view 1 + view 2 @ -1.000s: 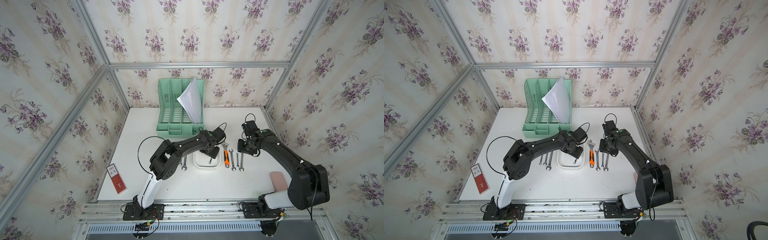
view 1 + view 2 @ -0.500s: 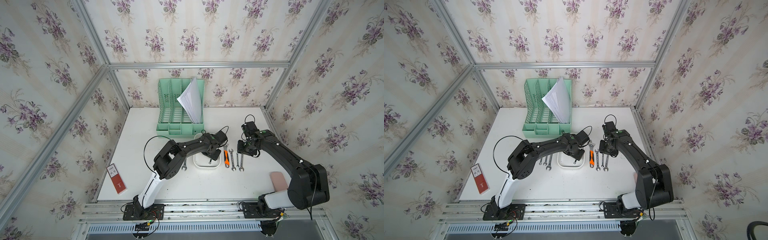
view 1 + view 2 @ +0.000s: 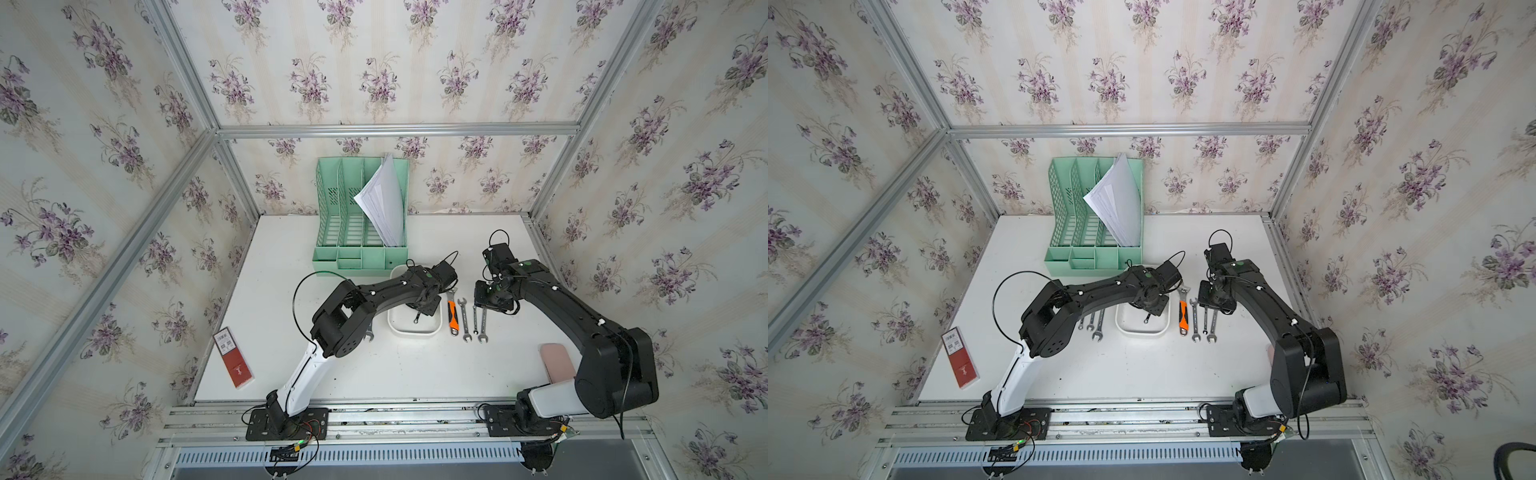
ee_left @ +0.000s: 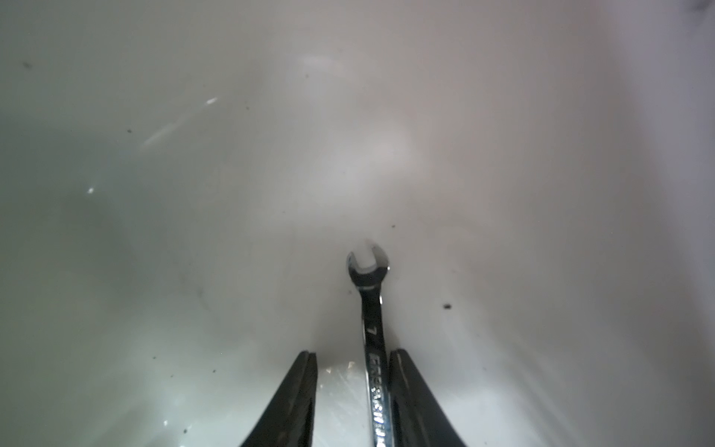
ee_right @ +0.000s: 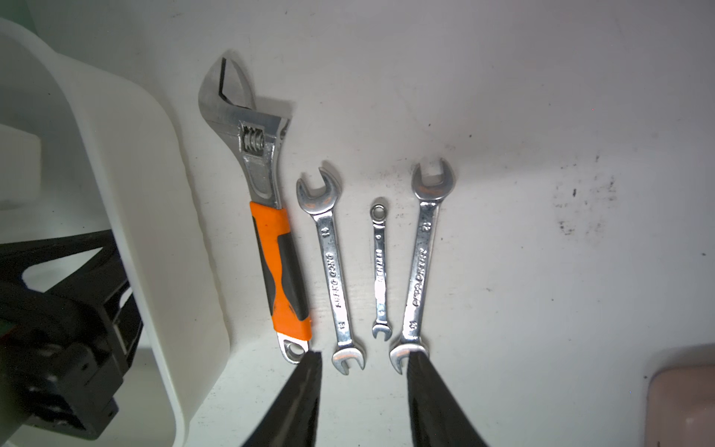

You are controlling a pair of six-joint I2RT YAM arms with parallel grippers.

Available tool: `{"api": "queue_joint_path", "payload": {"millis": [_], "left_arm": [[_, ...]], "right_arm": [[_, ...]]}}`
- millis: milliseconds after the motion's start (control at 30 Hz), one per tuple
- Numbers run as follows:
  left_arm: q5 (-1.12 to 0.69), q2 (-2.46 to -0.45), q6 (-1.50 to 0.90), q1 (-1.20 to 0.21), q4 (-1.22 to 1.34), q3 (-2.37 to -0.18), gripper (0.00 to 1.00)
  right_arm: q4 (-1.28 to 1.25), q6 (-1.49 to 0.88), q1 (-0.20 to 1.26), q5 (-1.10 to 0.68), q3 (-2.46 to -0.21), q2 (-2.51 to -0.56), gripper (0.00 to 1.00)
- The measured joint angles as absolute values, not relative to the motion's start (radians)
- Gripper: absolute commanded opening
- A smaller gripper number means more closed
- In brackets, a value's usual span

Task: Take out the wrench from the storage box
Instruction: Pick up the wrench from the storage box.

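Your left gripper (image 4: pixel 354 354) is down inside the storage box (image 4: pixel 232 174) with its jaws partly apart. The wrench (image 4: pixel 373 321) sits in the box between them, shaft touching one finger with a gap to the other, so it's not clamped. Your right gripper (image 5: pixel 365 356) hangs part-open and empty over the loose wrenches (image 5: pixel 421 251) on the table (image 5: pixel 541 116) beside the box.

A mint-green file rack (image 3: pixel 353 232) stands at the back of the white worktop (image 3: pixel 374 374), with loose papers (image 3: pixel 384 203) leaning in one end slot. An orange-handled adjustable wrench (image 5: pixel 267 232), a medium spanner (image 5: pixel 332 267), a tiny spanner (image 5: pixel 380 267) and a long spanner (image 5: pixel 421 263) lie side by side. A red card (image 3: pixel 233 362) lies near one edge, a pink pad (image 3: pixel 557 365) near the opposite edge.
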State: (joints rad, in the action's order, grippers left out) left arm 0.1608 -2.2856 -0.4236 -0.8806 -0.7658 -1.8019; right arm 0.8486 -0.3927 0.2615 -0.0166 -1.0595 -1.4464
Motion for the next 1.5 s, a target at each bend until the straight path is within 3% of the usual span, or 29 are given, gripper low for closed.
{"api": "queue_joint_path", "payload": {"millis": [833, 1500], "left_arm": [[0.085, -2.228, -0.502, -0.824, -0.822, -1.745, 0.42], [0.081, -2.287, -0.575, -0.825, -0.838, -1.818, 0.19]], "right_arm": [[0.847, -0.390, 0.262, -0.034, -1.053, -1.448, 0.42], [0.847, -0.381, 0.262, -0.038, -1.054, -1.451, 0.42]]}}
